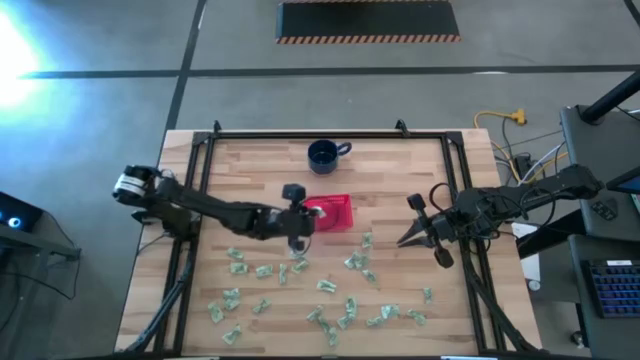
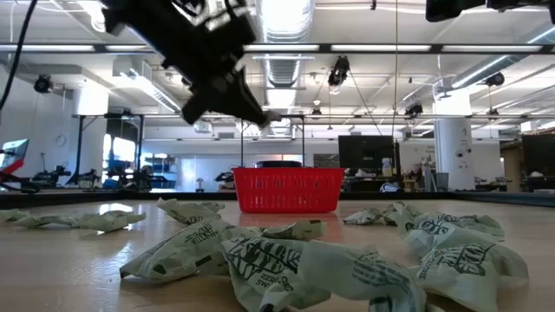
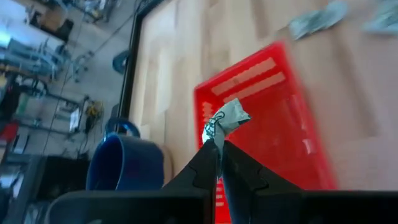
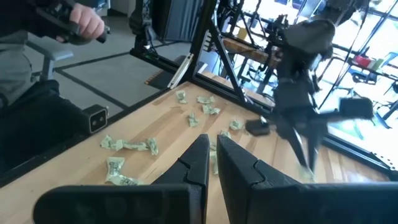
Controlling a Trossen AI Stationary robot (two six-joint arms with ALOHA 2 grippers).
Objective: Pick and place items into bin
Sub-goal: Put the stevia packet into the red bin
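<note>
Barely started: the left gripper (image 1: 297, 243) pinches one item (image 3: 225, 119) just above the red bin's (image 1: 340, 203) left edge, while some two dozen items (image 1: 330, 290) litter the near table. The right gripper (image 1: 404, 241) waits right, fingers together, empty.

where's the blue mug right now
In the high view the blue mug stands near the table's far edge, about mid-width, just beyond the red bin, apart from it.
</note>
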